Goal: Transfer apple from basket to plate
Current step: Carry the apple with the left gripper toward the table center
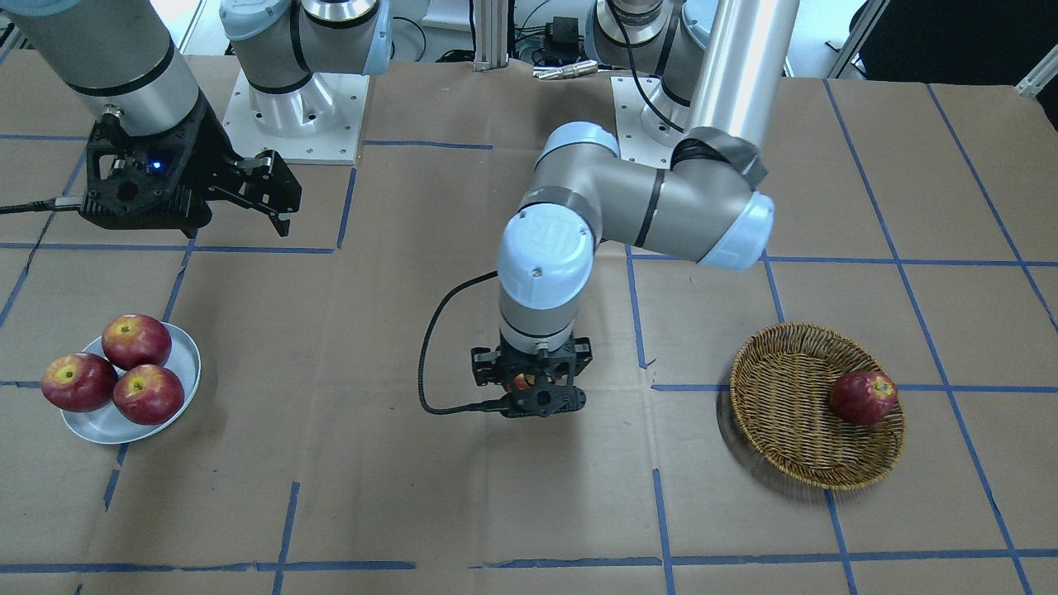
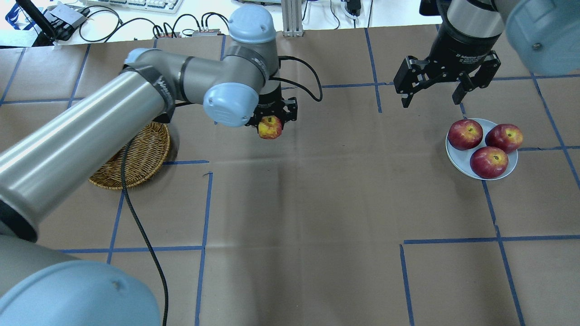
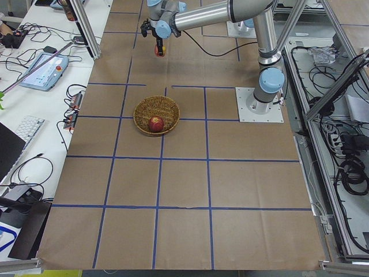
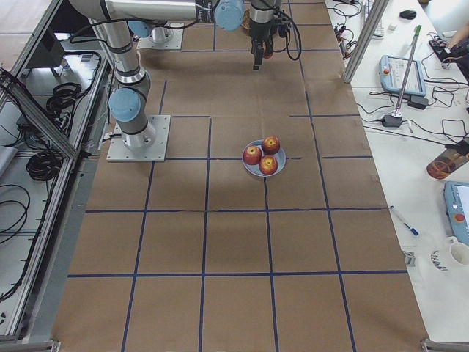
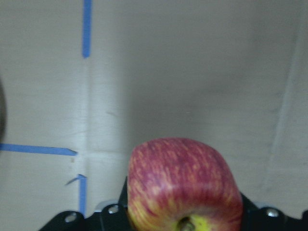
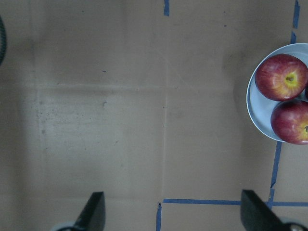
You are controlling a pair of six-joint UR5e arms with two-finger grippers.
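In the front-facing view the gripper of the left arm hides nearly all of the apple it holds. Only a sliver of red and yellow shows inside it. The overhead view has that arm lying across the wicker basket [image 1: 785,413], so what the basket holds cannot be seen there. The left wrist camera cuts off the fingers at its lower edge. The right wrist camera cuts the plate [image 1: 186,355] at its right edge and shows only two of the fruits on it.

The left gripper's jaws are closed around the pinkish-red, yellow-streaked apple [image 2: 270,127], which it holds clear above the brown paper-covered table [image 2: 317,203]. The apple is well apart from the plate, between it and the basket, and its yellow-green stem end faces the wrist camera. The right gripper [image 2: 429,93] hangs high above the table, on the side of the plate toward the robot's base. Its jaws are spread wide and hold nothing.

The plate carries three dark-red apples [image 1: 136,340], packed together and touching. The basket, far across the table from the plate, holds one dark-red apple [image 1: 864,397] against its wall.
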